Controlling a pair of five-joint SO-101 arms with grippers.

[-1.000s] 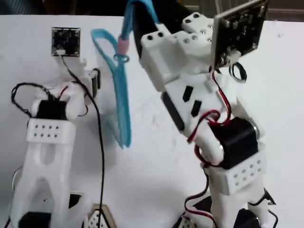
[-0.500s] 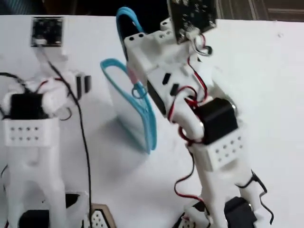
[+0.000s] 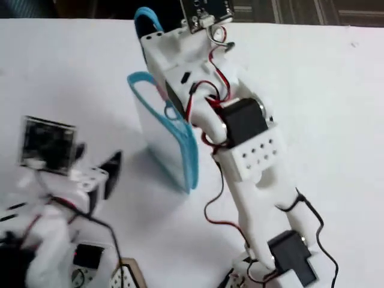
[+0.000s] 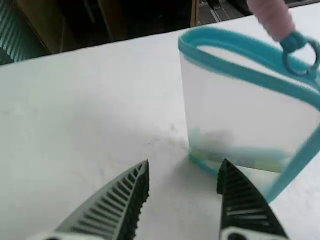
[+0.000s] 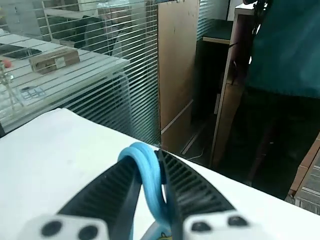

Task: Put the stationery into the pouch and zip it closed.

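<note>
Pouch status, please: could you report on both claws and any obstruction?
Right claw shut on blue loop. Left claw open, facing pouch. Pouch upright on table. Nothing between them.

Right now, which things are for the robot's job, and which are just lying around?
For the job:
- pouch
- pink zip pull
- blue loop on the pouch, pinched by the right gripper
- left gripper, open beside the pouch

Just lying about:
- white table
- small brown-edged piece at its near edge
</note>
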